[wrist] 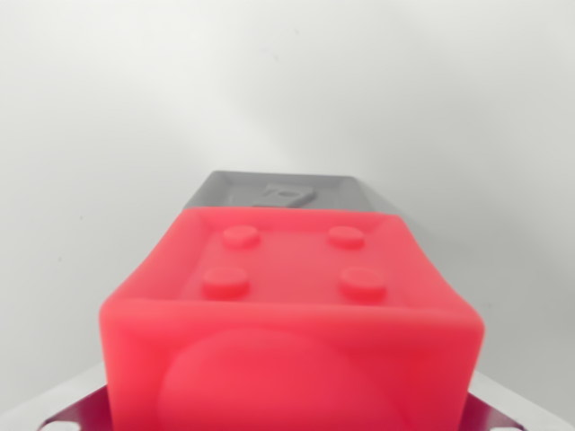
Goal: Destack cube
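Observation:
A red cube (289, 314) with four round studs on its top face fills the lower middle of the wrist view, very close to the camera. Directly behind it sits a grey cube (283, 191) with a raised mark on its top; only that top and a sliver of its side show past the red one. Whether the two touch cannot be told. Flat grey metal parts (58, 415) stick out on both sides under the red cube at the bottom edge. These are my gripper's fingers, but the fingertips are hidden, so the gripper's state cannot be read.
A plain white surface (108, 135) surrounds both cubes on all sides, with no other object showing.

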### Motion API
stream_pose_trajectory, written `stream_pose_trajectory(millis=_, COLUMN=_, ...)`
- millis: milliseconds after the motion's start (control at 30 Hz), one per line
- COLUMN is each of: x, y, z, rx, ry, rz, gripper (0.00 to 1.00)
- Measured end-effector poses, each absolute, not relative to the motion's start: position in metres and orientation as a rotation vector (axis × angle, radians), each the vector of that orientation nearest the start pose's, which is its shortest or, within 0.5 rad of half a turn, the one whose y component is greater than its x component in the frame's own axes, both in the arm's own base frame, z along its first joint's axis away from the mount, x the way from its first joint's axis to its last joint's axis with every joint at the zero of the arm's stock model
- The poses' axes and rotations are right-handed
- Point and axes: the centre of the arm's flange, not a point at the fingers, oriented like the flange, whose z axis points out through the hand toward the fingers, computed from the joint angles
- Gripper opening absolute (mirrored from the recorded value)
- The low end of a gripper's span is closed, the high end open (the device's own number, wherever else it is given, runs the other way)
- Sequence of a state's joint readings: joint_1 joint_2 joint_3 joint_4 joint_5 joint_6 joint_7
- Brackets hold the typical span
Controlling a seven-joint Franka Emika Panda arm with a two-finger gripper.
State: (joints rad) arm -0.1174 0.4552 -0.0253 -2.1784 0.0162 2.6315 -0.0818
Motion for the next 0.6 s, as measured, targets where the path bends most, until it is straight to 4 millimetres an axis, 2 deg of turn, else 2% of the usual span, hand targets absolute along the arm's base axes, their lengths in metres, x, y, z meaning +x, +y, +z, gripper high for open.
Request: stream_pose_trajectory(millis=600, x=0.554, y=-0.08, z=0.213, rx=-3.14, ry=0.115, rz=0.0, gripper=0.0)
